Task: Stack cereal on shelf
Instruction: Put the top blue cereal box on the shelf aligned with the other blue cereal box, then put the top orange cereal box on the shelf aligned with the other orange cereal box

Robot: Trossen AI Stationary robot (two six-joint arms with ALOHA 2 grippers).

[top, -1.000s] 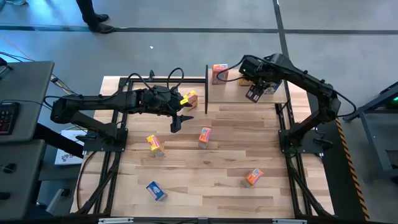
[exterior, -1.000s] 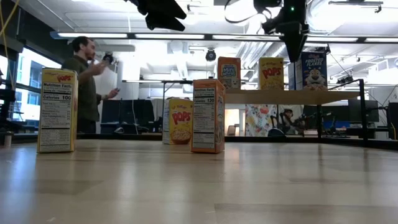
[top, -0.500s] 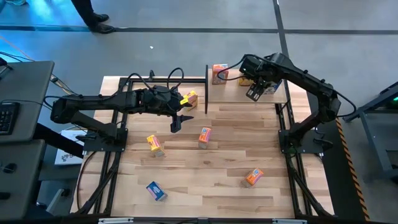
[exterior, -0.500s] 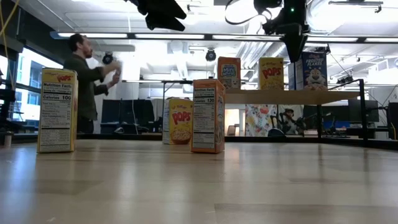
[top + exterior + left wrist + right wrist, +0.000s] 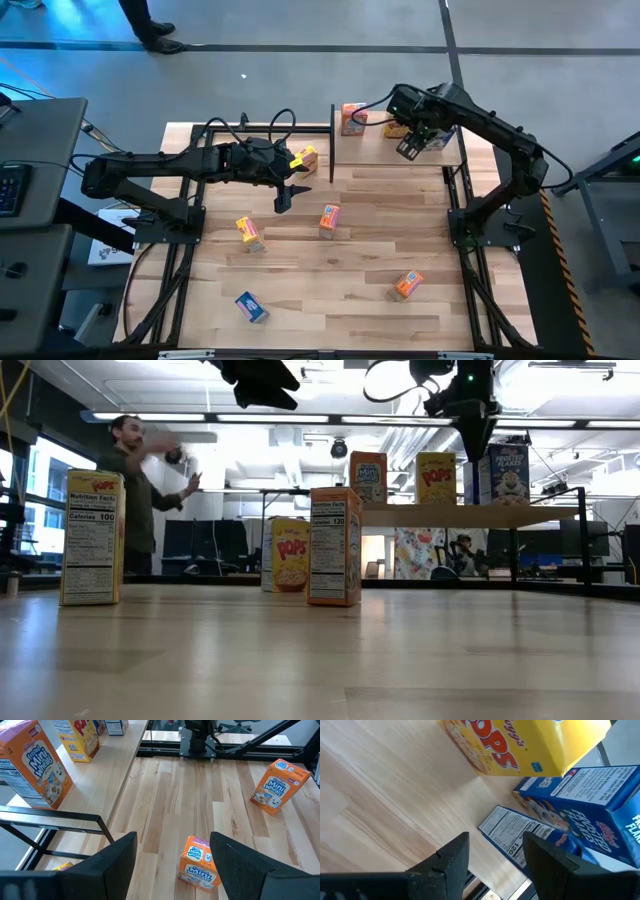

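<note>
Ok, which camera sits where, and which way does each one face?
High: overhead, straight down on table; both arms, left hand, right hand.
Low: table height, looking across at shelf; arms hang from above.
Left wrist: past its open fingers at an orange Mini-Wheats box.
Right wrist: over the shelf, at a blue Frosted Flakes box.
Low and right wrist share the yellow Pops box.

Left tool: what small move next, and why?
Probably none: it stays still for now. The left tool hovers empty above the table, while the right tool is at the shelf, which already holds three boxes.
</note>
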